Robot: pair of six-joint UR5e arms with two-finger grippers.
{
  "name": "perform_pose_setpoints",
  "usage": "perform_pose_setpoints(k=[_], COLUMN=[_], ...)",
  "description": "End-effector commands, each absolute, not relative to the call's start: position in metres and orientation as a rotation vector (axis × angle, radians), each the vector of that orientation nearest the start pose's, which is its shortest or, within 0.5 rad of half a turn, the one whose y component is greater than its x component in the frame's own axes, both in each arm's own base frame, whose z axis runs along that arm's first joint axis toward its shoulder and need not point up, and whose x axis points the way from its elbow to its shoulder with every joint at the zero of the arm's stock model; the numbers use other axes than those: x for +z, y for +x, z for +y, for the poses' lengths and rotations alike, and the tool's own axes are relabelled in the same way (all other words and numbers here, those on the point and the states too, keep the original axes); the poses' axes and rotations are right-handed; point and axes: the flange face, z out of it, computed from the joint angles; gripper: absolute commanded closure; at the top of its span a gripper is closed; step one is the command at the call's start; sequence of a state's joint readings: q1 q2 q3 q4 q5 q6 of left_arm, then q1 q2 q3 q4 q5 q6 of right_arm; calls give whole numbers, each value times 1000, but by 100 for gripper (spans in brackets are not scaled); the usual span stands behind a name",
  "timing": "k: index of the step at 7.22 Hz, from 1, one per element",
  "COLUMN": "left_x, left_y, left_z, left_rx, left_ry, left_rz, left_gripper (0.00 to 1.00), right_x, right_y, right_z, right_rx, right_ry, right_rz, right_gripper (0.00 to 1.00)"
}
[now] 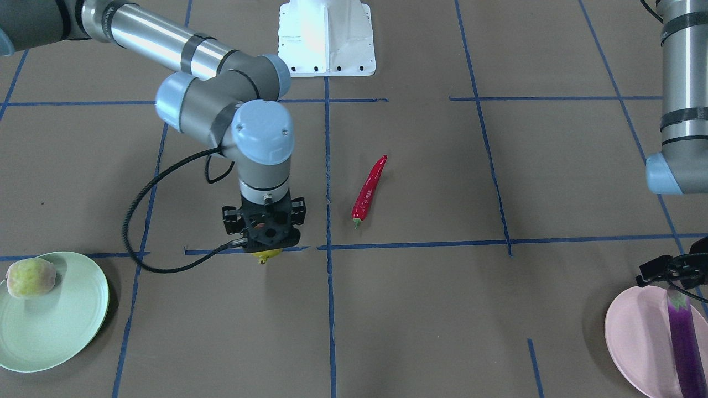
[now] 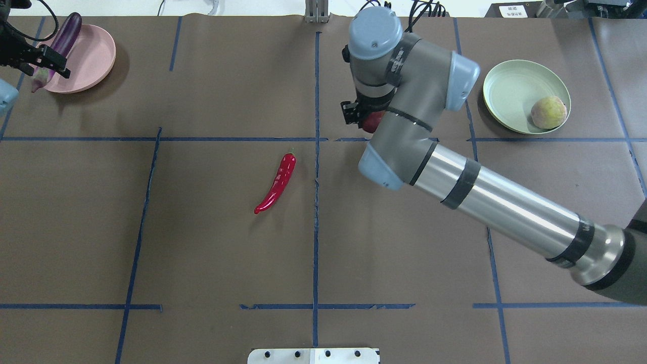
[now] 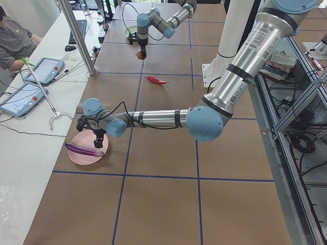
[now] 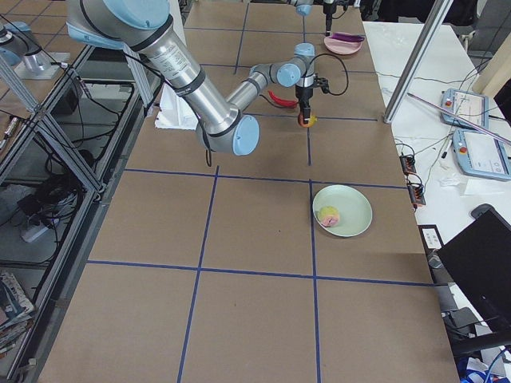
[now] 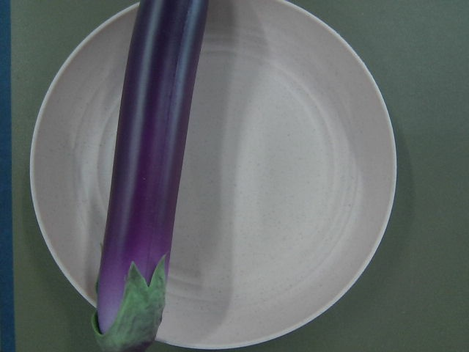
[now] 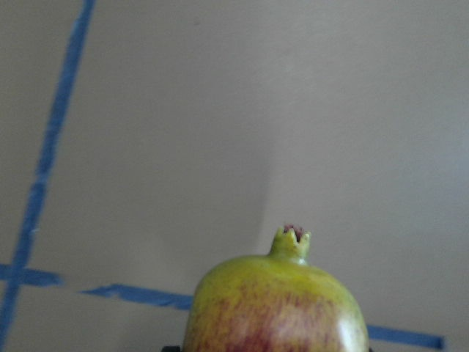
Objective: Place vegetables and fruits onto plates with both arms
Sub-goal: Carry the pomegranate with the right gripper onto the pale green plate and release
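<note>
My right gripper (image 1: pixel 265 236) is shut on the yellow-green, red-blushed fruit (image 1: pixel 266 256) near the table's middle. The fruit fills the bottom of the right wrist view (image 6: pixel 275 304), crown tip forward. The purple eggplant (image 2: pixel 65 35) lies across the pink plate (image 2: pixel 96 50), its green cap (image 5: pixel 132 319) over the rim. My left gripper (image 2: pixel 38 63) hovers over that cap end with its jaws spread and holding nothing. The pale green-pink fruit (image 2: pixel 548 112) sits on the mint plate (image 2: pixel 508 83). The red chili (image 2: pixel 278 183) lies on the table between the arms.
Blue tape lines grid the brown table. The white base block (image 1: pixel 326 38) stands at the robot's edge. In the exterior left view, a side bench with tablets (image 3: pixel 30 84) and a seated person (image 3: pixel 13 41) runs down the left side.
</note>
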State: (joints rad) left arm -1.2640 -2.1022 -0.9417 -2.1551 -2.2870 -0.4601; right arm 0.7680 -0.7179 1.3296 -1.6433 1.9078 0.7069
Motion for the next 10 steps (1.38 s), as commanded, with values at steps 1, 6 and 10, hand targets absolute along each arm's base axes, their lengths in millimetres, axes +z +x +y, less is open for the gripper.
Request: perform_pose_setpoints(k=[1, 6, 10], left_x=[584, 575, 555], left_y=[158, 157, 156], left_z=[-715, -710, -706], left_rx=[33, 33, 44], left_ry=[173, 189, 215], left_rz=[827, 835, 849], left_gripper=[0, 0, 0], right_x=[331, 513, 496], right_y=[-366, -260, -216], right_z=[-671, -719, -735], right_rx=[-356, -482, -295], right_ry=[177, 215, 197], right_rz=[-572, -683, -698], right_gripper=[96, 51, 0])
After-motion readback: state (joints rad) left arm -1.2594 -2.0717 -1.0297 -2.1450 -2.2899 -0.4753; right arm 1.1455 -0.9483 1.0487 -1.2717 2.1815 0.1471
